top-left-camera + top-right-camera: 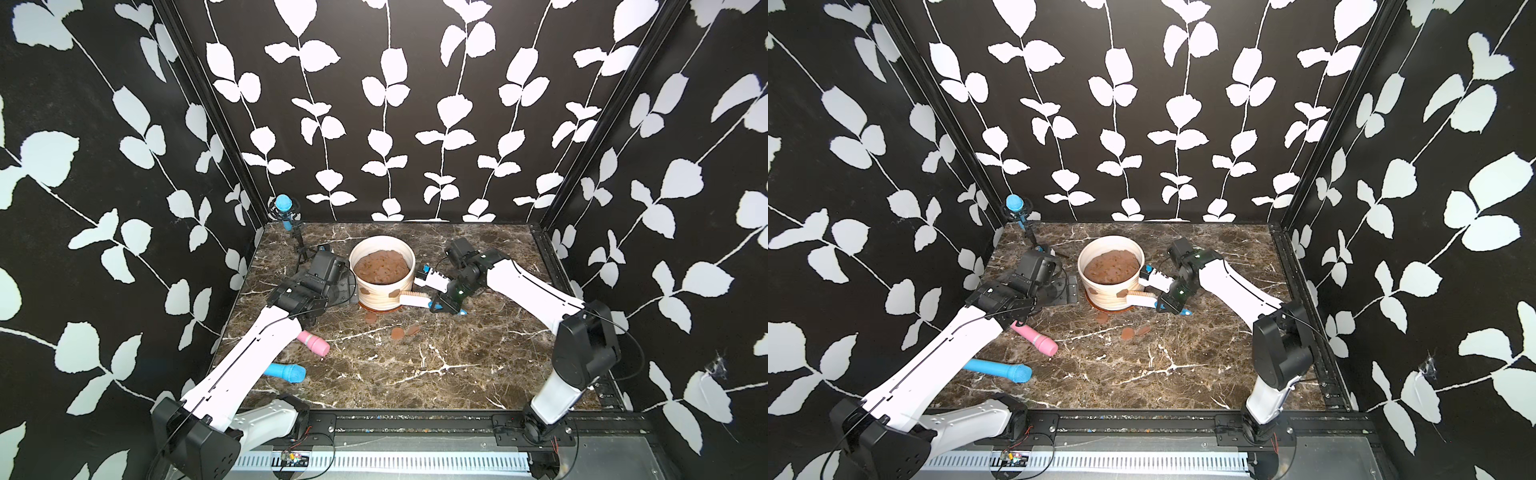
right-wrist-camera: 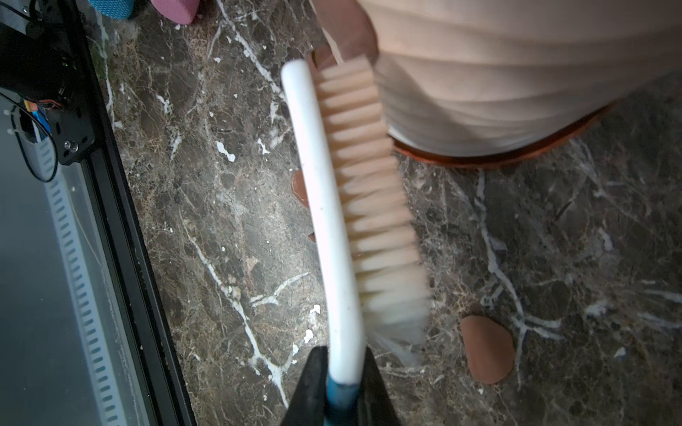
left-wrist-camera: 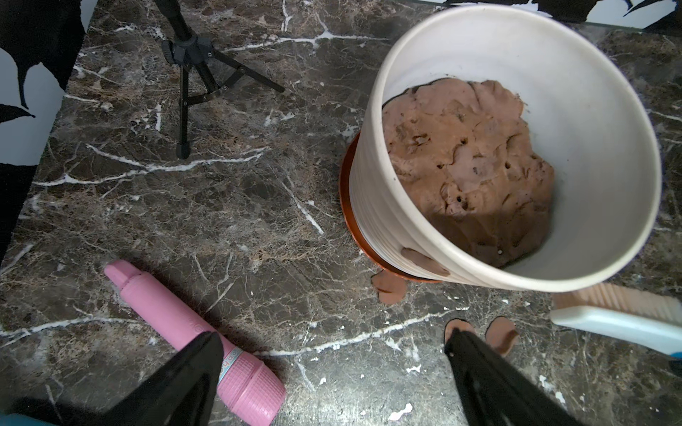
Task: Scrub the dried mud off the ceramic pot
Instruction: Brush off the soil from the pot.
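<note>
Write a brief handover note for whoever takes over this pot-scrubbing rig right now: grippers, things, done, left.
Left gripper: open, empty, hovering over the table beside the ceramic pot.
Right gripper: shut on the brush, bristles turned to the pot's lower wall.
The pot stands on its saucer, soil inside.
Done: some dried mud lies loose on the table.
Left: at least two mud patches on the pot's wall; scrub them off.
</note>
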Robot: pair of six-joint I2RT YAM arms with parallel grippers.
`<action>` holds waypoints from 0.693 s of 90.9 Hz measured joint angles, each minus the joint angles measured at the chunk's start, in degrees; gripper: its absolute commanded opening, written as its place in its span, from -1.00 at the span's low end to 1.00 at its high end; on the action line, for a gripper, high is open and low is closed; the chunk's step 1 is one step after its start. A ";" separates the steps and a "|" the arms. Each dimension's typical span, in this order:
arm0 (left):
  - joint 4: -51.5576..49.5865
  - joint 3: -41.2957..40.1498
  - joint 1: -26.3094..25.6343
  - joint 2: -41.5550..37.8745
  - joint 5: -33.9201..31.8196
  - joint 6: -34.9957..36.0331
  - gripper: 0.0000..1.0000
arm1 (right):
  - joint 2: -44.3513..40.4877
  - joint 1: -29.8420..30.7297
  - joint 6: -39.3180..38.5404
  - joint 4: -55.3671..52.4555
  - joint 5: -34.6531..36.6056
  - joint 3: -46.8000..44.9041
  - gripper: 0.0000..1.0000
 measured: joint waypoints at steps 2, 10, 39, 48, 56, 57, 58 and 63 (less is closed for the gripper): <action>0.00 0.00 0.00 0.07 0.15 0.00 0.97 | -0.46 -0.02 0.04 -0.11 -0.13 -0.33 -1.00; 0.00 -0.04 0.00 0.11 0.79 -0.02 0.97 | -2.27 0.17 0.04 -0.48 -0.39 -1.33 -1.00; 0.44 -2.58 0.00 0.09 2.16 -0.94 0.96 | -1.99 9.09 3.58 0.39 -1.81 4.09 -1.00; 1.18 -2.58 0.00 0.11 2.64 -1.84 0.96 | 0.33 8.70 7.54 3.65 0.11 4.70 -1.00; 1.86 -2.58 0.00 0.31 3.30 -2.23 0.97 | 1.53 7.02 9.99 4.96 1.49 4.24 -1.00; 1.92 -2.58 0.00 0.35 3.37 -2.29 0.97 | 1.53 6.78 10.03 4.94 1.40 4.00 -1.00; 1.97 -2.58 0.00 0.39 3.43 -2.32 0.96 | 1.53 6.60 10.19 4.98 1.46 3.74 -1.00; 2.08 -2.58 0.00 0.66 3.61 -2.45 0.97 | 1.01 6.14 10.71 5.27 1.95 1.95 -1.00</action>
